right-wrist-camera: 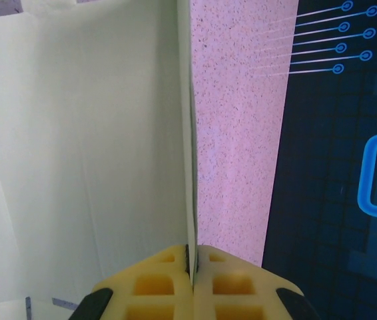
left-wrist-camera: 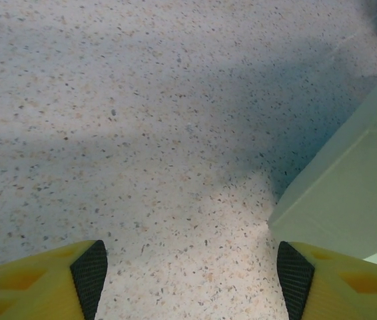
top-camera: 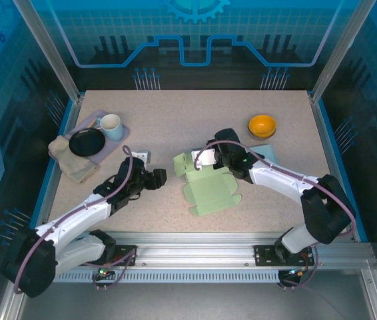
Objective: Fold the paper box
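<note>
The pale green paper box (top-camera: 212, 190) lies partly unfolded in the middle of the table, with flaps raised at its far left. My right gripper (top-camera: 202, 160) is at the box's far edge and is shut on an upright panel. In the right wrist view that thin panel (right-wrist-camera: 82, 133) runs edge-on between the closed yellow fingers of my right gripper (right-wrist-camera: 192, 257). My left gripper (top-camera: 160, 179) sits just left of the box, open. In the left wrist view my left gripper (left-wrist-camera: 192, 280) has bare tabletop between its pads, and a box corner (left-wrist-camera: 348, 200) stands close to the right pad.
An orange bowl (top-camera: 262, 125) sits at the back right just beyond a light blue cloth (top-camera: 268, 150). At the back left are a black plate (top-camera: 86, 142), a pale mug (top-camera: 110, 125) and a beige cloth (top-camera: 68, 160). Glass walls enclose the table.
</note>
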